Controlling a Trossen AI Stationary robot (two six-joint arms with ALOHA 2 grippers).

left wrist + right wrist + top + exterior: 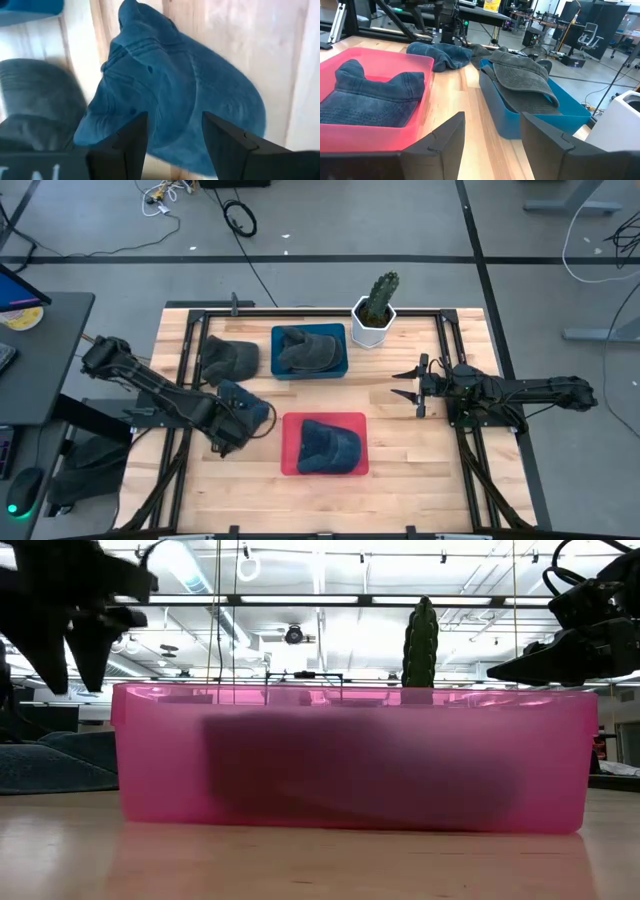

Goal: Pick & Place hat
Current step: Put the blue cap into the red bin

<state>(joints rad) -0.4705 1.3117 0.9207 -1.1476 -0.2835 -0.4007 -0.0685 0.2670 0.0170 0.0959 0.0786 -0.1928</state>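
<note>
A loose blue denim cap [250, 404] lies flat on the table, left of the red bin [290, 465]. My left gripper [232, 436] hangs open just above the cap's near side. In the left wrist view its two fingers [135, 137] stand over the cap [175, 85] and seem not to touch it. A loose grey cap [230, 358] lies beyond it. Another denim cap [330, 445] rests in the red bin, and a grey cap [308, 348] in the blue bin [345, 368]. My right gripper [408, 385] waits open, right of the bins.
A cactus in a white pot [376, 312] stands at the far edge, right of the blue bin. Black frame rails [185, 355] run along the table's left, right and far sides. Bare wood lies between the bins and my right gripper [492, 135].
</note>
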